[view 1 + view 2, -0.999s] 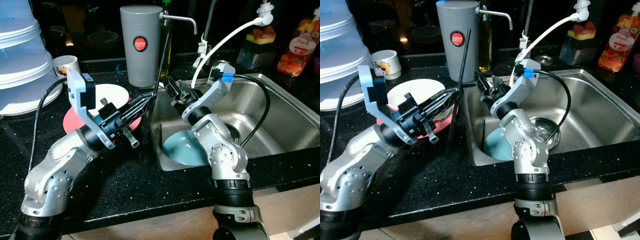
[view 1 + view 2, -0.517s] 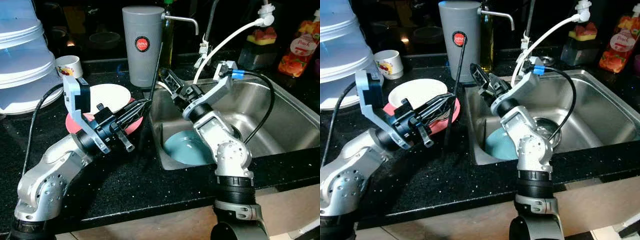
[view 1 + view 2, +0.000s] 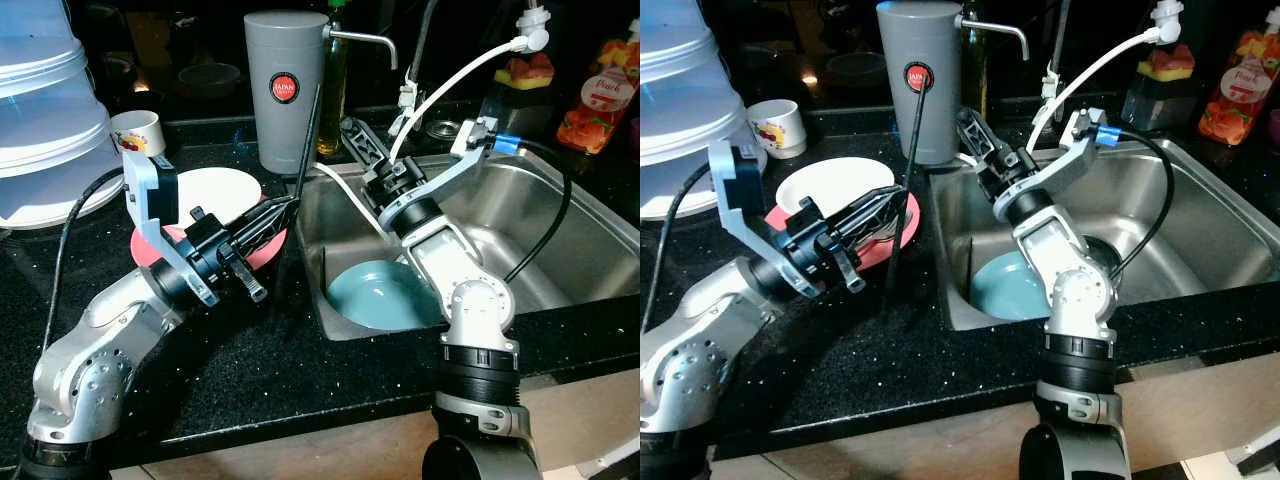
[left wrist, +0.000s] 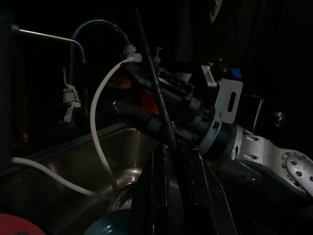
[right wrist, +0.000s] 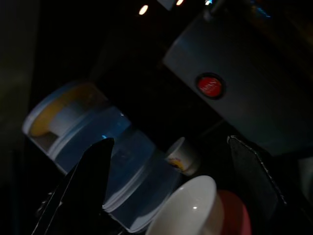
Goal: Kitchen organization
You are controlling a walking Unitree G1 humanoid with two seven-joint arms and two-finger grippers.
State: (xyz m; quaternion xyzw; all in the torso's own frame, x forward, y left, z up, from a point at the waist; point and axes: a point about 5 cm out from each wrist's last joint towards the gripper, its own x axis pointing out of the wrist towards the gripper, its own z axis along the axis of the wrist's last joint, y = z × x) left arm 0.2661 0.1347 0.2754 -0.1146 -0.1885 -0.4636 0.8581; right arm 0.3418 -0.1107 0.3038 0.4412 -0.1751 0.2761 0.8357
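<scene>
Left gripper (image 3: pixel 283 210) is pinching a thin black stick (image 3: pixel 307 140) — right gripper (image 3: pixel 352 134), at its 2 o'clock, is gaping wide, gripping nothing.

teal plate (image 3: pixel 375 296): right arm is covering its right part, sink wall is cutting its near edge
red plate (image 3: pixel 265 245): mostly lying under the white bowl (image 3: pixel 215 190) and the left pincer (image 3: pixel 288 204)
black rod (image 3: pixel 305 135): lower end is disappearing behind the left pincer's fingers
stacked tubs (image 3: pixel 45 110): left edge is cropping them
red bottle (image 3: pixel 598 95): right edge is clipping it; label print too small to read
</scene>
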